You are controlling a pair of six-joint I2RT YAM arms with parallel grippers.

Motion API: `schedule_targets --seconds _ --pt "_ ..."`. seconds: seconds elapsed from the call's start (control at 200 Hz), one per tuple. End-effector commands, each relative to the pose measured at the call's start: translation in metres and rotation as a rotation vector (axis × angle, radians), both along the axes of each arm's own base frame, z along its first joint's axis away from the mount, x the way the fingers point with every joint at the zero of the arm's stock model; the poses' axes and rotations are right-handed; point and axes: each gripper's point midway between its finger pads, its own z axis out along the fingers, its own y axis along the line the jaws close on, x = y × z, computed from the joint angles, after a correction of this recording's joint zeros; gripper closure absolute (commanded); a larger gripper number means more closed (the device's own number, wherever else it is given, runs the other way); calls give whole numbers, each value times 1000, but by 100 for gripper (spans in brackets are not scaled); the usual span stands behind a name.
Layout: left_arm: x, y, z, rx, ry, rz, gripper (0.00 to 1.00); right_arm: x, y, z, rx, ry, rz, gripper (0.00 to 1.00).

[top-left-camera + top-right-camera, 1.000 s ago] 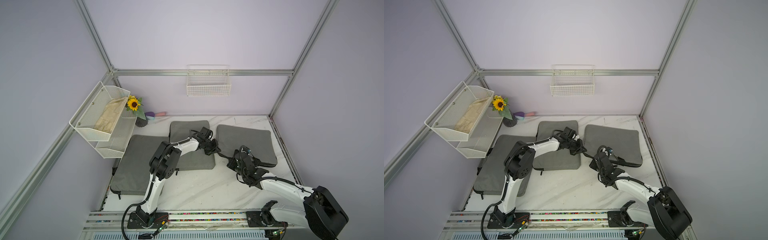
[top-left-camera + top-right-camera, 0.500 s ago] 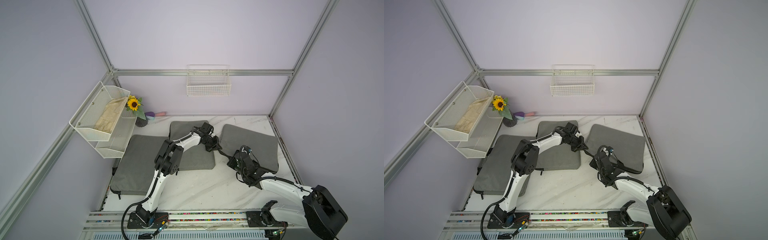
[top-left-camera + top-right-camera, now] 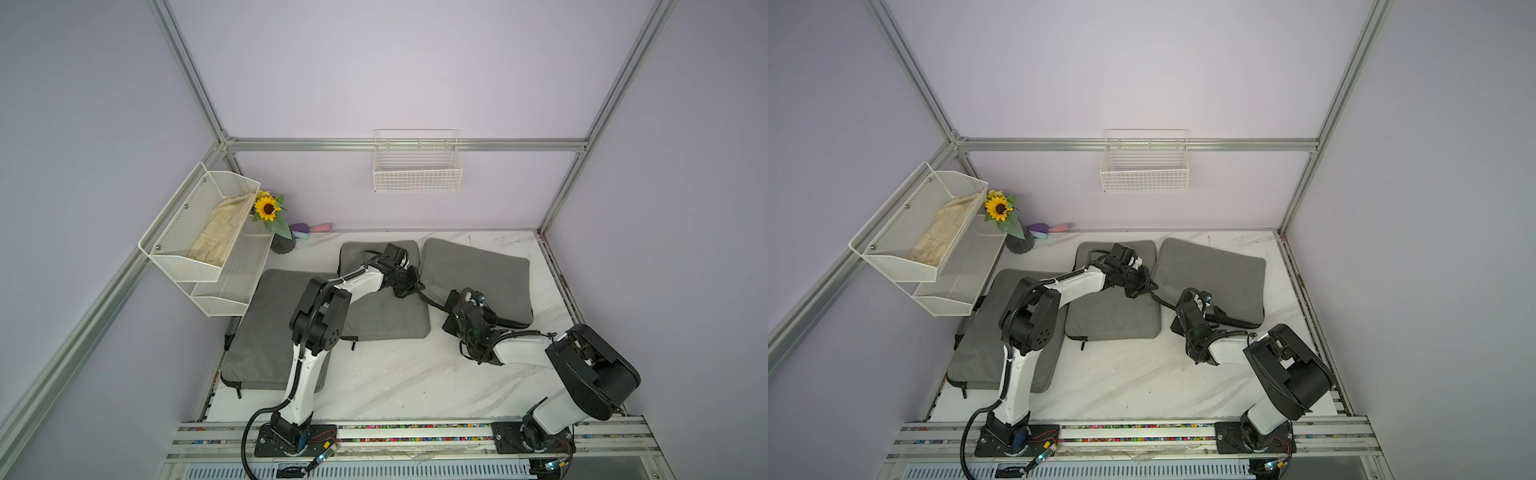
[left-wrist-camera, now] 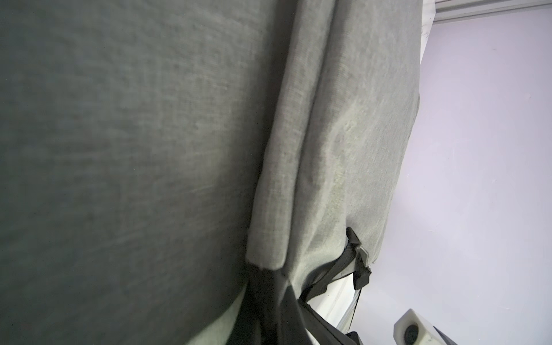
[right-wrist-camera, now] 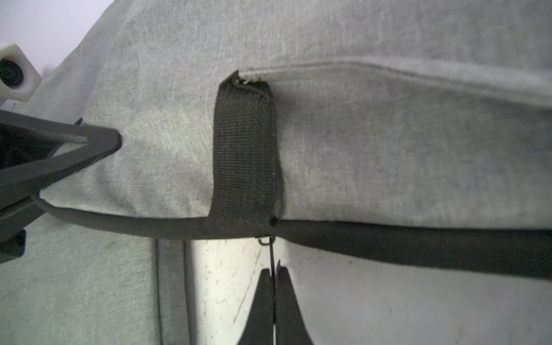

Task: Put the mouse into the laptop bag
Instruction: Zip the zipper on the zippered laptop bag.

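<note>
The mouse is out of view. The grey laptop bag (image 3: pixel 478 274) (image 3: pixel 1212 270) lies at the back right of the table, its black zipper edge (image 5: pixel 388 242) facing the front. My left gripper (image 3: pixel 409 286) (image 3: pixel 1144 286) (image 4: pixel 270 301) is shut on the black edge at the bag's near left corner. My right gripper (image 3: pixel 453 320) (image 3: pixel 1179 322) (image 5: pixel 273 286) sits just in front of that edge. It is shut on the thin black zipper pull (image 5: pixel 271 254). A black strap loop (image 5: pixel 245 149) crosses the bag's side right above it.
A second grey bag (image 3: pixel 386 311) lies in the middle, touching the gripped corner. A larger bag (image 3: pixel 266 328) lies at the left under the left arm. A white mesh shelf (image 3: pixel 199 232) holding a cloth, a sunflower vase (image 3: pixel 282 243) and a wall basket (image 3: pixel 417 170) stand behind.
My left gripper has drawn the bag's corner toward the back left, up against the middle bag. The bag has shifted with it. The right gripper has stayed at the front edge.
</note>
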Motion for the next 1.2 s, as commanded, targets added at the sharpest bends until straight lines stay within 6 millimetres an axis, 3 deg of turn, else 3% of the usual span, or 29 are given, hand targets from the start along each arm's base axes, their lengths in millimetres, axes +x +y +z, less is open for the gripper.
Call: schedule_targets --seconds 0.0,0.285,0.59,0.675,0.765,0.875,0.935,1.195 --pt "15 -1 52 -54 -166 42 100 -17 -22 -12 -71 54 -52 100" --pt "66 42 38 60 -157 135 100 -53 -63 4 -95 138 -246 100" --pt "103 80 47 80 -206 157 100 -60 -72 8 -99 141 -279 100" --pt "103 80 52 73 -211 135 100 -50 -52 10 -51 83 -171 100" --pt "93 63 60 27 -220 86 100 -35 -37 9 -41 37 -101 100" --pt "86 58 68 22 -229 78 100 -30 -53 -13 -134 124 -239 100" --pt "89 68 69 53 -225 101 100 -28 -64 -12 -178 117 -308 100" --pt "110 103 85 117 -252 134 100 -35 -79 -19 -247 168 -393 100"
